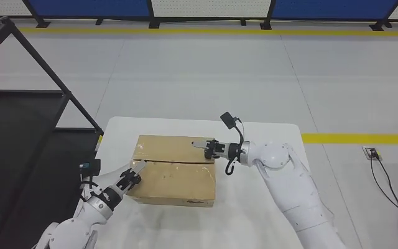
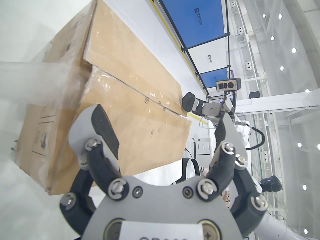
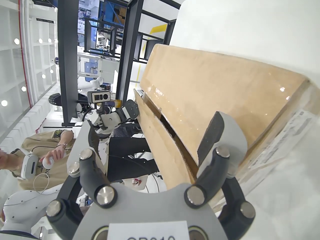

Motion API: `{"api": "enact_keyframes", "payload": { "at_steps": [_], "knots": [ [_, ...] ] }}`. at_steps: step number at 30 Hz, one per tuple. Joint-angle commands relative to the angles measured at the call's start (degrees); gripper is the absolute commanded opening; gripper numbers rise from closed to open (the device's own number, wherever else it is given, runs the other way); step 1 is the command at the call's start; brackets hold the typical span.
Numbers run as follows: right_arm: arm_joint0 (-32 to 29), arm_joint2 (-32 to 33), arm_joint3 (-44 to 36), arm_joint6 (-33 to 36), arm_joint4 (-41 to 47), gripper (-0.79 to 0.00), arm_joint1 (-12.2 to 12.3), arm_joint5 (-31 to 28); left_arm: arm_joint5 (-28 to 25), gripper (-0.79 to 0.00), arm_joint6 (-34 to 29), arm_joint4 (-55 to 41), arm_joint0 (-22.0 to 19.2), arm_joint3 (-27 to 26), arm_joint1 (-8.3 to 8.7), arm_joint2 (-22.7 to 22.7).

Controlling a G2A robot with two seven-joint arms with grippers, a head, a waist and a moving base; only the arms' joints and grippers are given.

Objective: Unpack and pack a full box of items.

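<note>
Top view: one left end effector (image 1: 132, 176) sits nearest, at the near left corner of the single cardboard box (image 1: 177, 171), its two fingers spread wide, gripping nothing; the box rests mid-worktop (image 1: 261, 199), its two top flaps meeting along one seam; farther off, one right end effector (image 1: 205, 147) hangs over the box's far right edge, likewise wide and empty.
</note>
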Motion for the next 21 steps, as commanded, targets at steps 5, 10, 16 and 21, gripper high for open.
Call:
{"api": "enact_keyframes", "payload": {
  "at_steps": [5,10,16,21],
  "knots": [
    [-0.95,-0.26,-1.15,2.72,3.41,0.0,0.24,1.09,0.59,0.0,0.97,1.91,-0.98,0.25,-0.21,1.43],
    [-0.84,-1.26,-0.76,5.68,4.49,0.0,0.41,1.67,0.81,0.0,1.29,2.35,-1.45,0.54,-0.37,1.92],
    [0.22,-2.8,1.43,5.45,4.55,0.0,0.34,1.3,0.0,0.0,2.91,0.39,-1.43,0.69,-0.56,0.56],
    [0.57,-3.91,3.27,5.06,5.1,0.0,0.24,-0.21,-0.98,0.0,4.01,-4.15,0.43,0.75,-0.55,-4.11]
  ]
}}
